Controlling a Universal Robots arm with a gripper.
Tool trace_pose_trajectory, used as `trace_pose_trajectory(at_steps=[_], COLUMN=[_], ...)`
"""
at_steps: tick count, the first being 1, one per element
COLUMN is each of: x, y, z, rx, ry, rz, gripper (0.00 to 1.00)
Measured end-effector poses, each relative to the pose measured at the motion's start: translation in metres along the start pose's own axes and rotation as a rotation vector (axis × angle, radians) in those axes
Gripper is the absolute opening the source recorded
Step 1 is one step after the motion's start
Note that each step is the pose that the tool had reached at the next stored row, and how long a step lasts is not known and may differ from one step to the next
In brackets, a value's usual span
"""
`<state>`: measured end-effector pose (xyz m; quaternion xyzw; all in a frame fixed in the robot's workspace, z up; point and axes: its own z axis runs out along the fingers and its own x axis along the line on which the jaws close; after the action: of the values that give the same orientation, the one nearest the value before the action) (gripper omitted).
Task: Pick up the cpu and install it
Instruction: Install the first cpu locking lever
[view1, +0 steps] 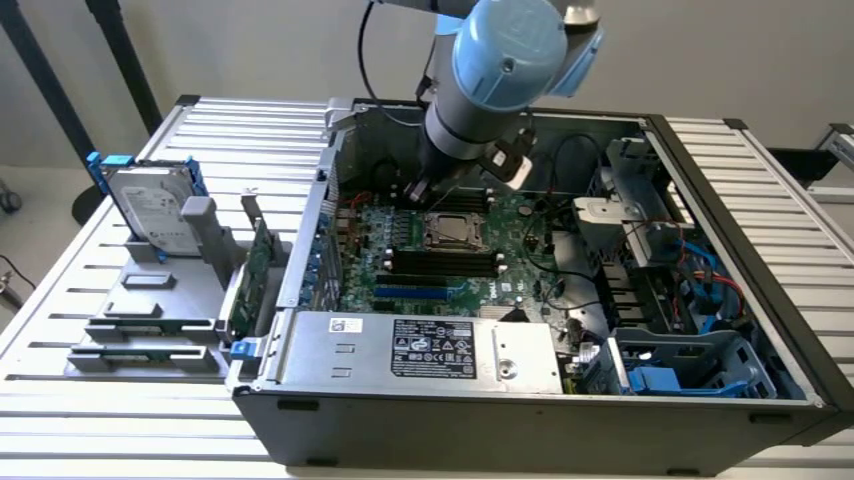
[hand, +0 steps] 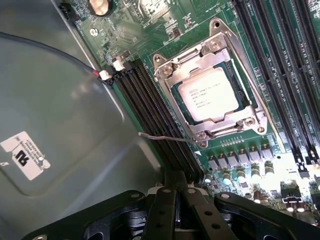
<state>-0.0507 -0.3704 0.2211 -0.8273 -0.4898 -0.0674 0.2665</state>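
The cpu (view1: 450, 228) (hand: 215, 95) is a flat silver square lying in its socket on the green motherboard (view1: 514, 270), under the metal retention frame (hand: 167, 72). A thin socket lever (hand: 165, 137) sticks out from the frame's corner. My gripper (view1: 424, 190) (hand: 176, 177) hangs just above the board beside the socket, over the black memory slots (hand: 150, 110). Its black fingers (hand: 165, 210) are pressed together, shut on nothing. The cpu is apart from the fingertips.
The open computer case (view1: 747, 230) surrounds the board; its grey inner wall (hand: 60, 100) is close beside the gripper. A power supply (view1: 427, 345) sits at the front. Outside, at the exterior view's left, stand a hard drive with blue rails (view1: 147, 205) and upright green cards (view1: 260, 265).
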Motion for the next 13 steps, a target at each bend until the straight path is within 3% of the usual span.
trace_pose_trajectory(at_steps=[3,9,13], x=[-0.002,-0.003,-0.004], y=[0.0015,0.0035,0.0044], z=[0.0035,0.0086,0.0127], rx=[-0.0055,-0.0264,-0.0373], ry=[-0.0039,-0.0291,-0.0344], rz=[0.0,0.002,0.0], gripper=[0.11,0.11,0.11])
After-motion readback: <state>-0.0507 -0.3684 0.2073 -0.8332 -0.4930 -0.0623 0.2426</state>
